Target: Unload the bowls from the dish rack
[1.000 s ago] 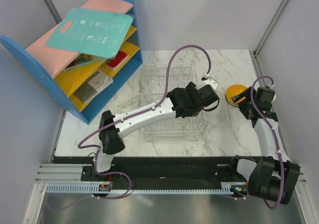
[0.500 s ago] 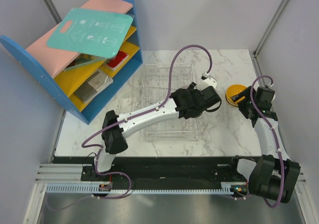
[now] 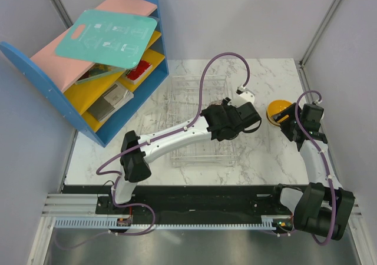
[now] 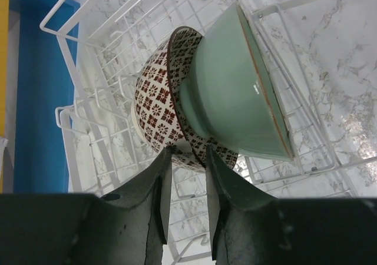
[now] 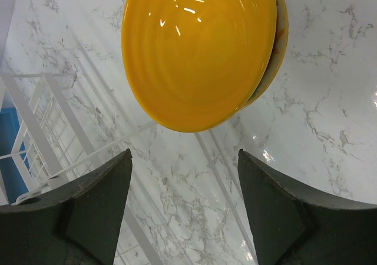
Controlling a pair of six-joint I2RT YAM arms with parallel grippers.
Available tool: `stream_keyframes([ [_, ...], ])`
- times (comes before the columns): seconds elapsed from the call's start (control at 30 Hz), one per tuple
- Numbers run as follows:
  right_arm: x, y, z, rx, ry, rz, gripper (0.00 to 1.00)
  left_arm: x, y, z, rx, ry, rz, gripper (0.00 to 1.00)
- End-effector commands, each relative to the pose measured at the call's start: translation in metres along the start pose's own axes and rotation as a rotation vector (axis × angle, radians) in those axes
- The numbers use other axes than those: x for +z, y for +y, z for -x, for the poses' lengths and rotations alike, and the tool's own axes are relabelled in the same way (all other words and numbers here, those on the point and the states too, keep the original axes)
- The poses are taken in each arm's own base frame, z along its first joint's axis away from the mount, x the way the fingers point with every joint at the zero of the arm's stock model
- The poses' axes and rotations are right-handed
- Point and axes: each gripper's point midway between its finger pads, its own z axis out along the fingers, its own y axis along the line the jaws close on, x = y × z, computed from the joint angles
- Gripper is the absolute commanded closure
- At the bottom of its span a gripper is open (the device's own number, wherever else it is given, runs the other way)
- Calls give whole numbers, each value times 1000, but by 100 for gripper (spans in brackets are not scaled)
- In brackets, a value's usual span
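In the left wrist view a cream bowl (image 4: 158, 94) with a red-brown floral pattern stands on edge in the wire dish rack (image 4: 88, 59), with a pale mint green bowl (image 4: 235, 94) nested in it. My left gripper (image 4: 187, 153) has its fingers narrowly set around the floral bowl's lower rim and seems shut on it. In the top view this gripper (image 3: 247, 119) covers the bowls at the rack's (image 3: 194, 88) right side. The orange bowl (image 5: 197, 47) sits on the table in another patterned bowl. My right gripper (image 5: 184, 153) is open and empty just short of it, also in the top view (image 3: 287, 121), beside the orange bowl (image 3: 277, 109).
A blue-and-yellow shelf unit (image 3: 118, 76) with a teal board on top stands at the back left, close to the rack; its blue side shows in the left wrist view (image 4: 35, 100). Grey walls enclose the marble table (image 3: 259, 159). The left arm's purple cable arches over the rack.
The left arm barely moved over the last second, while its gripper closed on the floral bowl. The right gripper has hardly moved.
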Motion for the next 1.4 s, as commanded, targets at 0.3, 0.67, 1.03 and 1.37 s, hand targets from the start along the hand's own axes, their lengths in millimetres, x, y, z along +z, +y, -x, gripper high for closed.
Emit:
stream_keyframes([
  [0.3, 3, 9, 4, -1, -9, 39, 21, -24, 41, 14, 33, -19, 85, 98],
  [0.67, 5, 5, 0, -2, 1, 32, 21, -4, 28, -1, 69, 27, 110, 51],
  [1.03, 7, 2, -3, -3, 7, 27, 21, 11, 32, -16, 51, 79, 128, 46],
  [1.37, 10, 4, -5, 1, 23, 40, 21, -7, 53, 11, 4, 6, 153, 44],
])
